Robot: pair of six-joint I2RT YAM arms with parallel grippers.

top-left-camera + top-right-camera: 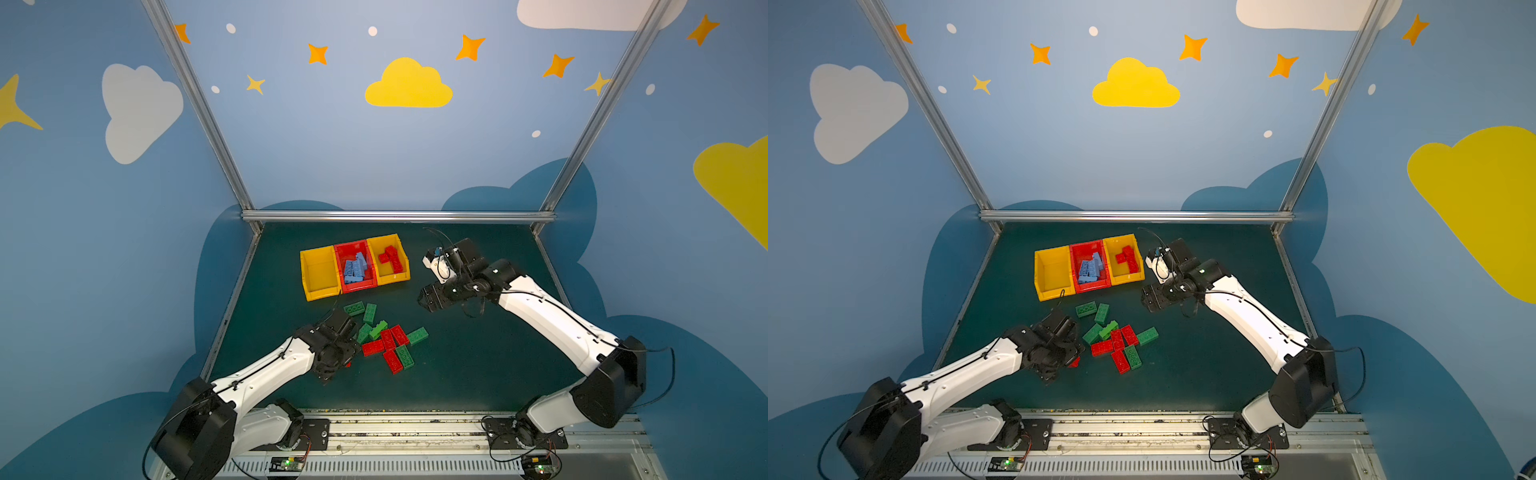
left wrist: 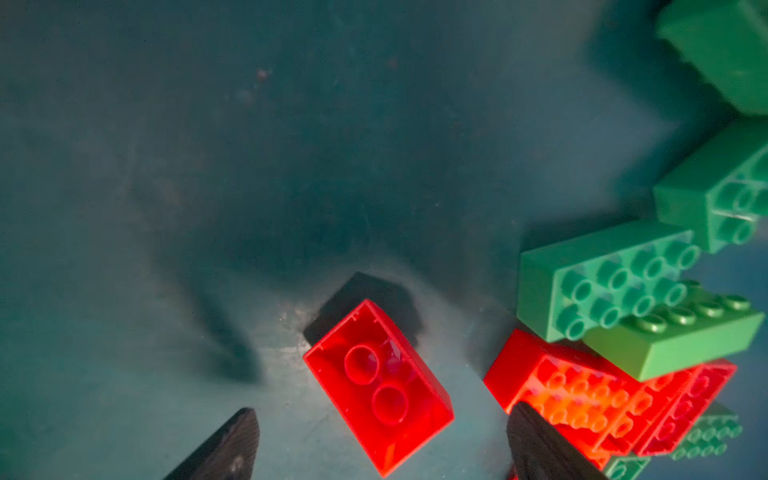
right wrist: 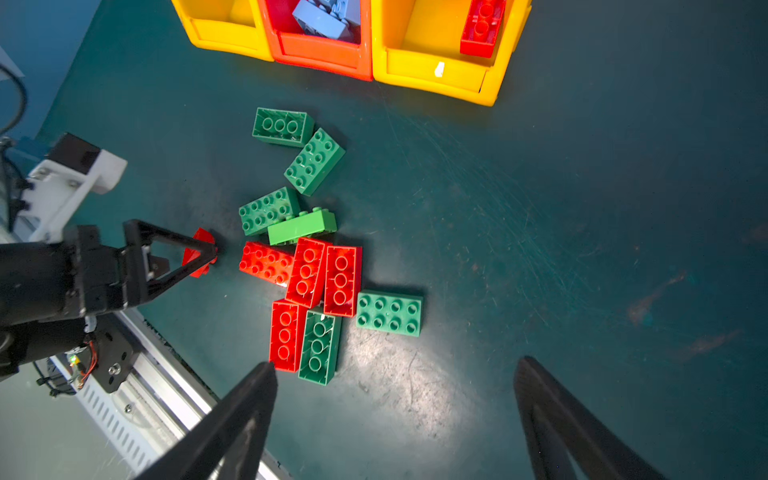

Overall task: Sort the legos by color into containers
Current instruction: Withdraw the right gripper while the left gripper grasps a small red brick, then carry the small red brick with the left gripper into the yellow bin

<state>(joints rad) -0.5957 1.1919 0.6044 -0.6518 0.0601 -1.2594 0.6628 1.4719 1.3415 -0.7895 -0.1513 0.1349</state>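
Left end effector [image 2: 384, 407] apart astride a lone short red brick [image 2: 378, 386], bare mat [image 2: 166, 166] beyond; right end effector [image 3: 397, 362] apart too.

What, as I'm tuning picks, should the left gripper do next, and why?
Probably close the left gripper on the short red plastic brick: it lies upside down between the open jaws, apart from the red-and-green brick pile.
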